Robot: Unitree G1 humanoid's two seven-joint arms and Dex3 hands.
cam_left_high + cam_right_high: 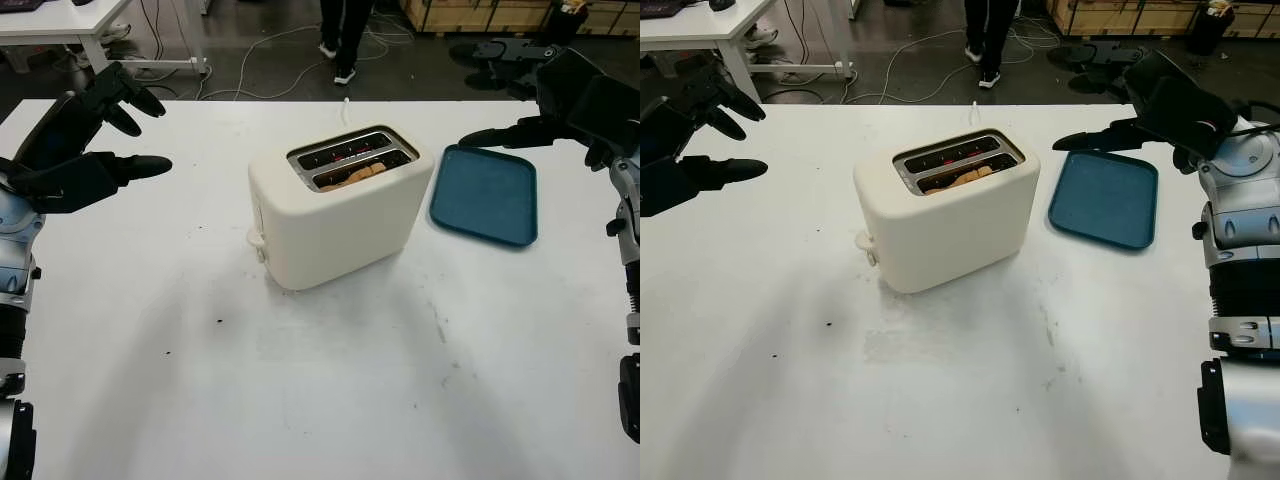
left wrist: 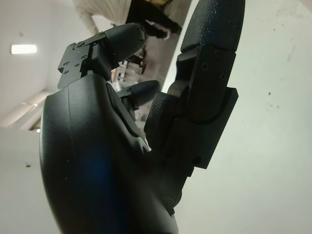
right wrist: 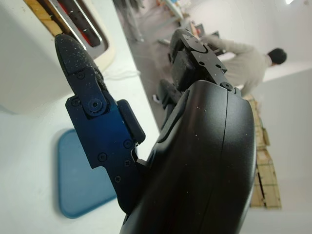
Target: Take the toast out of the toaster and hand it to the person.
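There are two robot hands, one toaster, one piece of toast, one tray and one person on the scene.

At the far left, the left hand point(image 1: 85, 150) is raised above the left edge of the white table point(image 1: 330, 380). Its forearm comes up from the bottom left corner. The hand is partly open and holds nothing; it touches no object, and its fingers point(image 1: 140, 166) point to the right, toward the toaster, but well apart from it.

In the middle of the table stands the cream toaster point(image 1: 335, 215). It has two slots on top. The toast point(image 1: 355, 176) sits in the slot nearer to the robot, low inside it, with only its brown upper edge showing. A small lever sticks out on the toaster's left end.

Just to the right of the toaster, a blue tray point(image 1: 487, 195) lies flat on the table, with nothing on it.

At the far right, the right hand point(image 1: 1160, 110) is held up over the back right part of the table, above the far edge of the tray. It is also open and carries nothing; one finger point(image 1: 1090, 138) reaches to the left, toward the toaster, without touching it.

Behind the table, on the dark floor, the legs of a person point(image 1: 343, 35) are seen.
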